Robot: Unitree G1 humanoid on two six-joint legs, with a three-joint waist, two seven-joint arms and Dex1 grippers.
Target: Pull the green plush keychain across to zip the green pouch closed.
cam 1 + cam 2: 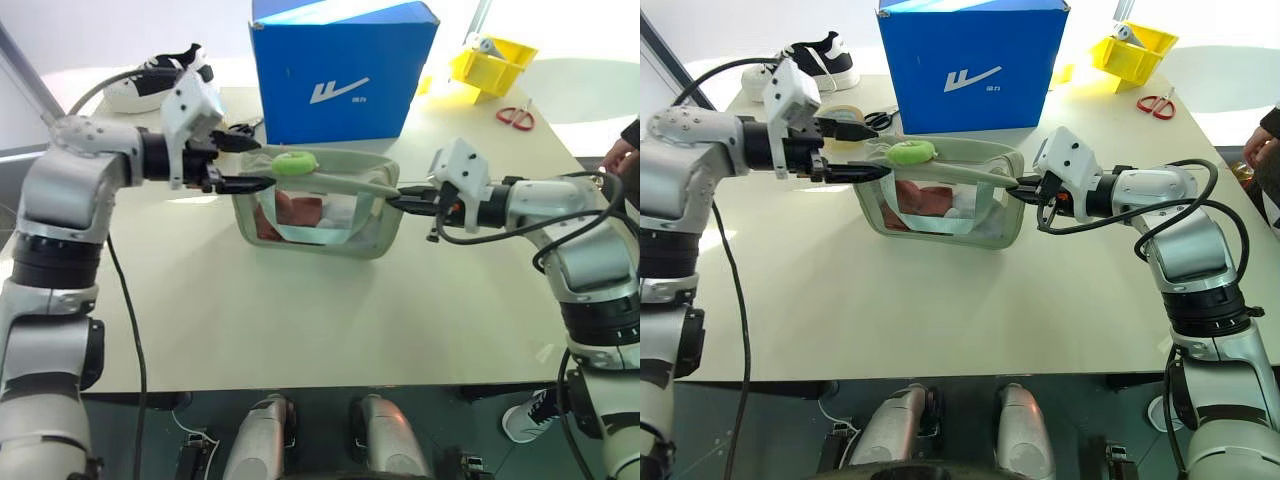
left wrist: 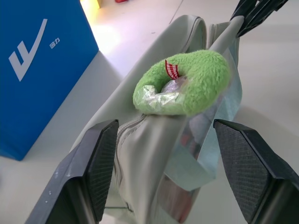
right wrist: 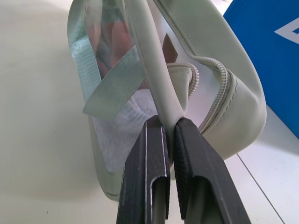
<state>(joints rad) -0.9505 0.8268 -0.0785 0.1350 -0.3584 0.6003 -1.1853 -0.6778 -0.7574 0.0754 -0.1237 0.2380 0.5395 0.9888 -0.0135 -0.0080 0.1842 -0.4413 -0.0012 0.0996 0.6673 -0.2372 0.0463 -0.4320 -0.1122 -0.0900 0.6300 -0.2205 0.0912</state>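
The green pouch [image 1: 330, 225] stands on the table between my two arms, its clear window facing me. The green plush keychain [image 1: 295, 163] lies on the pouch's top edge near its left end. My left gripper [image 1: 258, 166] is open just left of the keychain. In the left wrist view its two fingers [image 2: 98, 163] flank the pouch's end, and the keychain [image 2: 187, 86] sits a little beyond them, untouched. My right gripper [image 1: 395, 200] is shut on the pouch's top edge at the right end. Beside the edge the zipper [image 3: 219, 93] runs around that corner.
A big blue box [image 1: 340, 70] stands right behind the pouch. A yellow bin [image 1: 492, 62] and red scissors [image 1: 515, 115] are at the back right. A shoe [image 1: 160, 80] and black scissors [image 1: 240, 127] lie at the back left. A person's hand [image 1: 615, 155] shows at the right edge.
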